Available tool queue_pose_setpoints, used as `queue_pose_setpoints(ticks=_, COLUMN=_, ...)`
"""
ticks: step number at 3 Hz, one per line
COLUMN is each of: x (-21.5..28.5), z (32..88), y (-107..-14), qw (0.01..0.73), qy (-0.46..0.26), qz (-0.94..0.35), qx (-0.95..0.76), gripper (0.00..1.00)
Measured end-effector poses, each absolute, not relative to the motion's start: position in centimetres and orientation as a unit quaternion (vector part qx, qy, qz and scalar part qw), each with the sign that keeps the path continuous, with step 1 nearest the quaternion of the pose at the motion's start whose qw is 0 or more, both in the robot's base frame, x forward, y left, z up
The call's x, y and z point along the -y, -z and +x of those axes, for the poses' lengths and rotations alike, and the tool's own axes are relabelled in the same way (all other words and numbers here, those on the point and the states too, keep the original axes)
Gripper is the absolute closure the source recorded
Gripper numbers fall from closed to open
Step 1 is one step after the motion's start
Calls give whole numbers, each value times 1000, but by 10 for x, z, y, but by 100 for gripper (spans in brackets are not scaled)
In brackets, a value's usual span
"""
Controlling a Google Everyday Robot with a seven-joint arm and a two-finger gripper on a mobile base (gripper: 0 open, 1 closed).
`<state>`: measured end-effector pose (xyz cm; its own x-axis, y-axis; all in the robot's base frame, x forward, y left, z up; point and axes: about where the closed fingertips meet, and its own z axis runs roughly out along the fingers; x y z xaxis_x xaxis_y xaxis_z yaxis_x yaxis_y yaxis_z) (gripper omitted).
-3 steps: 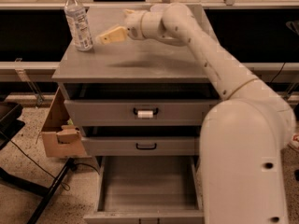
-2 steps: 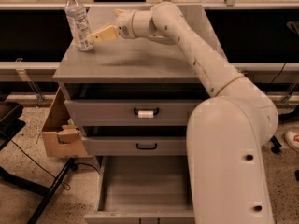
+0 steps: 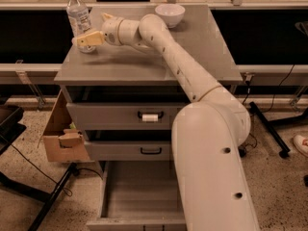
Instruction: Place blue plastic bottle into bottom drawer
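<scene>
The blue plastic bottle [image 3: 79, 17], clear with a white cap and pale label, stands upright at the back left corner of the grey cabinet top [image 3: 144, 64]. My gripper [image 3: 94, 29] has reached across the top to it. It is open, with one yellowish finger [image 3: 89, 39] lying in front of the bottle's lower part and the other finger to the bottle's right. The bottom drawer [image 3: 139, 196] is pulled out below and shows a plain grey inside with nothing in it.
A white bowl [image 3: 170, 14] sits at the back middle of the cabinet top. The top drawer with the white-tagged handle [image 3: 150, 116] and the middle drawer [image 3: 151, 151] are shut. A cardboard box [image 3: 62, 134] hangs at the cabinet's left side.
My gripper has moved left across the cabinet top, from a gap right of the bottle to right against its lower part. The bottle has stayed upright in place.
</scene>
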<state>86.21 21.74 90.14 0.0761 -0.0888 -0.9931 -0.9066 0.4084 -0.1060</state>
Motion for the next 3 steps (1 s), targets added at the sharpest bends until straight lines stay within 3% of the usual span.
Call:
queue_pose_setpoints(ticks=1, x=-226, z=863, y=-902, qw=599, qy=-344, qz=-424, qx=-585, gripper=0)
queue_pose_setpoints(ticks=3, x=-242, z=867, y=-894, qw=597, qy=-358, qz=-420, qx=-582, gripper=41)
